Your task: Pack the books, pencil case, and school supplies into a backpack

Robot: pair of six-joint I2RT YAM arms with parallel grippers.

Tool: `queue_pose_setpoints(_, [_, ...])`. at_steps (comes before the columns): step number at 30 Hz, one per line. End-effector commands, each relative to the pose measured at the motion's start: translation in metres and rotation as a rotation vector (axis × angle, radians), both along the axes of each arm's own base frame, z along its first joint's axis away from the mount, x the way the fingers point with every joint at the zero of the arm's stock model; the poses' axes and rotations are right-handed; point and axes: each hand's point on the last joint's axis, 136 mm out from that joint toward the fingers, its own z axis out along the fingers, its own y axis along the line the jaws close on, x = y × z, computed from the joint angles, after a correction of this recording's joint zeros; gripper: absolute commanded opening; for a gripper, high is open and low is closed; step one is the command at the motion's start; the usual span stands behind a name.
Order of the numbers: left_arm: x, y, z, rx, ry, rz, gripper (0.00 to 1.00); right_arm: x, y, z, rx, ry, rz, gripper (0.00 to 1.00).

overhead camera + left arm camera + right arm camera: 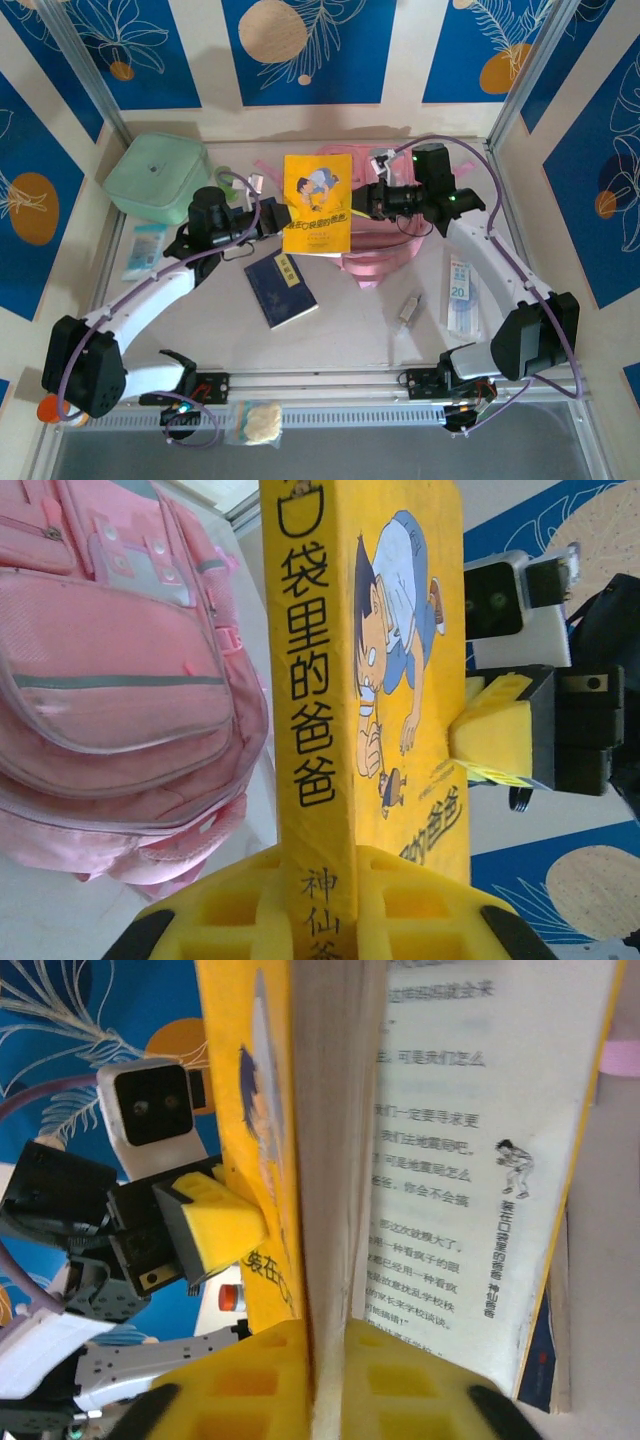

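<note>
Grippers flank a lifted book at mid-table. Left gripper (320,895) clamps its yellow foam pads (420,910) on the spine of the yellow cartoon-cover paperback book (318,205). Right gripper (364,198) straddles the opposite page edge, pads touching paper, though whether it pinches or merely flanks cannot be told. The book's long axis runs far to near, cover facing up, with one arm on each long side. Soft pink fabric backpack (385,262) lies beneath and to the right, mostly under the right arm, its opening hidden. Judged from here, the drop goes down and right, so the right arm is nearer the bag. A thin dark navy book (282,288) lies on the table just near of the pair.
</note>
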Motion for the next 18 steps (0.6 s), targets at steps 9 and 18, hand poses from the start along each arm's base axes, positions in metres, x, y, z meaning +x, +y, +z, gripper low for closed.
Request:
queue_pose_setpoints(9, [0.000,-0.031,0.067,-0.166,-0.137,-0.080,0.00,-0.015,-0.024,-0.026,0.015,0.107,-0.037,0.86])
queue_pose_setpoints(18, [0.001,-0.058,0.082,-0.247,-0.148,-0.123,0.00,-0.030,-0.013,-0.021,0.150,0.143,0.042,1.00])
